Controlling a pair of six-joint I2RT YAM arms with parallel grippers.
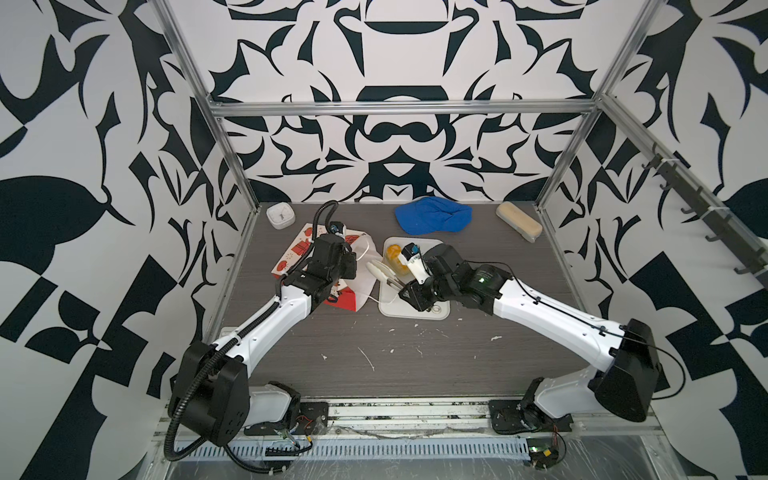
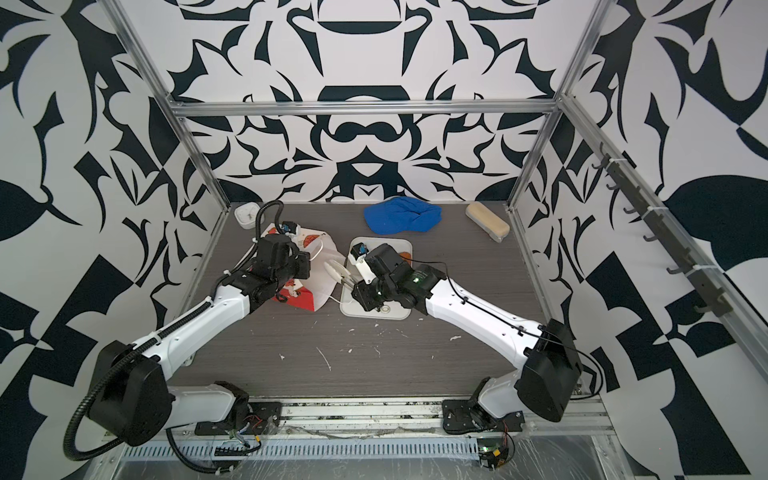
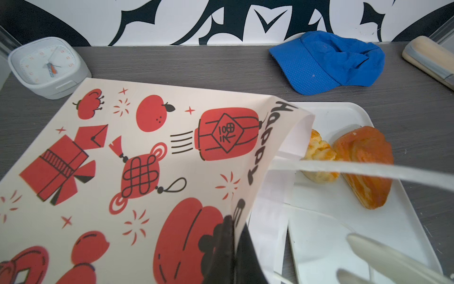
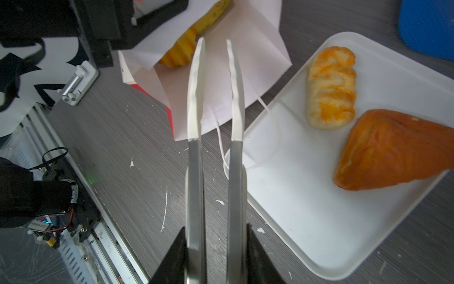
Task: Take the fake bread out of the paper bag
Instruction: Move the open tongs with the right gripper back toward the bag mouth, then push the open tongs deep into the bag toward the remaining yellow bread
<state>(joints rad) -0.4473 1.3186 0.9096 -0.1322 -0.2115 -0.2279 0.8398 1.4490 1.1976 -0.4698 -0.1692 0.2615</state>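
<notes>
The paper bag (image 1: 296, 254) lies on its side at the left, its white-lined mouth facing the white tray (image 1: 441, 312). My left gripper (image 3: 231, 228) is shut on the bag's upper wall and holds the mouth up. A yellow croissant (image 4: 179, 52) shows inside the mouth, with another yellow piece (image 4: 217, 8) deeper in. My right gripper (image 4: 215, 41) holds a pair of tongs, their long white tips (image 1: 380, 271) pointing at the mouth with nothing between them. A golden braided loaf (image 4: 331, 88) and a brown triangular pastry (image 4: 393, 150) lie on the tray. A white cord handle (image 4: 275, 127) trails onto the tray.
At the back stand a white clock (image 1: 280, 216) on the left, a blue cap (image 1: 432, 218) in the middle and a beige block (image 1: 519, 226) on the right. White flecks dot the grey table's front (image 1: 370, 357).
</notes>
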